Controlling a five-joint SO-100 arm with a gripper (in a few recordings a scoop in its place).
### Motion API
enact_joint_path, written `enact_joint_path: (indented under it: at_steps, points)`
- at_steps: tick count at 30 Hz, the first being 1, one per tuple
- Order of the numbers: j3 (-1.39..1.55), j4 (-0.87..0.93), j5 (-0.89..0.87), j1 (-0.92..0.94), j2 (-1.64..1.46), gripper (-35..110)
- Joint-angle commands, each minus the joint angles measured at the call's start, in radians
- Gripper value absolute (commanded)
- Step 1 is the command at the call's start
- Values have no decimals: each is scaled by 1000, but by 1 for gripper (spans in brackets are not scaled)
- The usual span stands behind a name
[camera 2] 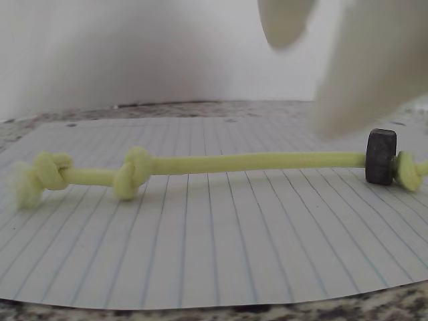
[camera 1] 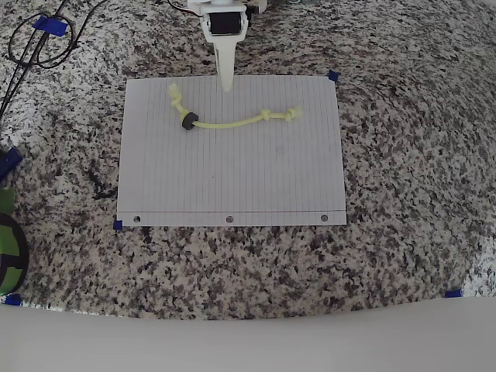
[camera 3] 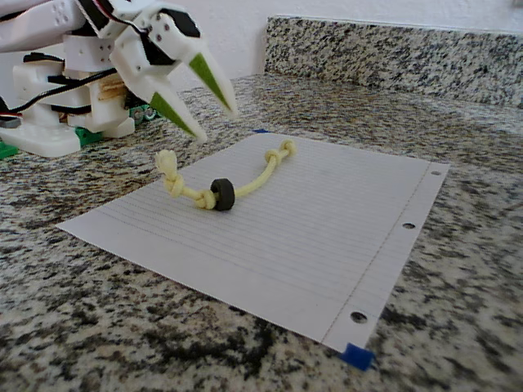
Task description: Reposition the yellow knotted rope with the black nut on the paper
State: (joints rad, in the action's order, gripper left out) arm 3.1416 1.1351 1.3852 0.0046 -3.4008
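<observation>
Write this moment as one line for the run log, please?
gripper: open, above paper's far edge | yellow knotted rope: flat on paper, untouched | black nut: on rope beside one knot

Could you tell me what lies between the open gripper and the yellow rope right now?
Nothing but bare paper. In the fixed view, the gripper hangs open above the sheet's far edge, apart from the yellow knotted rope and its black nut.

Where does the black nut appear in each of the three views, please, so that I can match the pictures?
Overhead view: black nut in the paper's upper left part, on the yellow knotted rope.
Wrist view: nut at the right edge, beside a knot.
Fixed view: nut left of centre, below the open end effector.
Shared landmark: the rope's double-knotted far end.
</observation>
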Motion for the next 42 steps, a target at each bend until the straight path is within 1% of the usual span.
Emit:
enact_joint_path:
  at_steps: [1, 13, 17, 22, 31, 42]
  points:
    - [8, 26, 6, 12, -8, 48]
    - [15, 60, 6, 15, -8, 47]
    - [14, 64, 8, 44, -8, 47]
    - [12, 60, 63, 64, -8, 47]
    - [12, 71, 83, -2, -8, 47]
    - [11, 74, 81, -2, -8, 47]
